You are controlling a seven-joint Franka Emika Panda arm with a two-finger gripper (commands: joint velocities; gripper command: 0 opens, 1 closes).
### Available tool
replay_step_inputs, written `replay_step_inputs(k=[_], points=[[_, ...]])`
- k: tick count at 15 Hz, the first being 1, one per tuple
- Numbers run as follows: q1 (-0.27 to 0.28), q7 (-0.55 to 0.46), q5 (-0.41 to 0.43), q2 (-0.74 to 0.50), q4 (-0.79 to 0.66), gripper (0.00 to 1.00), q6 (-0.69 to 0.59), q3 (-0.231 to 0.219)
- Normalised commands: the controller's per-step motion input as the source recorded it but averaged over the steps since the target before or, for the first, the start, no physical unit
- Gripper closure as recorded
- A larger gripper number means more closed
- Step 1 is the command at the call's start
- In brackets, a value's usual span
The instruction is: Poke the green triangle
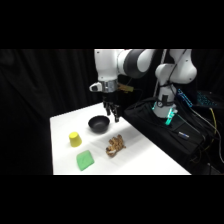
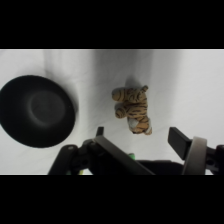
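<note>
The green triangle (image 1: 85, 160) is a small flat bright green piece with rounded corners, lying near the table's front edge. Only a sliver of it shows in the wrist view. My gripper (image 1: 112, 113) hangs above the table's back part, just right of the black bowl (image 1: 98, 123) and well away from the green piece. In the wrist view the gripper (image 2: 137, 134) is open with nothing between its fingers. A striped tiger toy (image 2: 133, 109) lies on the table just beyond the fingertips.
A yellow cup (image 1: 75, 139) stands behind the green piece. The tiger toy (image 1: 115, 145) lies to its right, and the black bowl (image 2: 37, 110) sits behind. A black-draped stand (image 1: 165, 127) with cables lies along the white table's (image 1: 62, 125) right edge.
</note>
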Motion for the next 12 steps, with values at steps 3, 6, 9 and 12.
replay_step_inputs(k=[3,6,9,12], points=[[-0.013,0.01,-0.017,0.03,0.09,0.00,-0.04,0.021],[-0.009,0.02,-0.007,0.19,0.40,0.00,-0.18,0.028],[-0.015,0.06,-0.028,0.38,0.67,0.00,-0.33,0.025],[-0.023,0.06,-0.040,0.44,0.75,0.00,-0.32,0.027]])
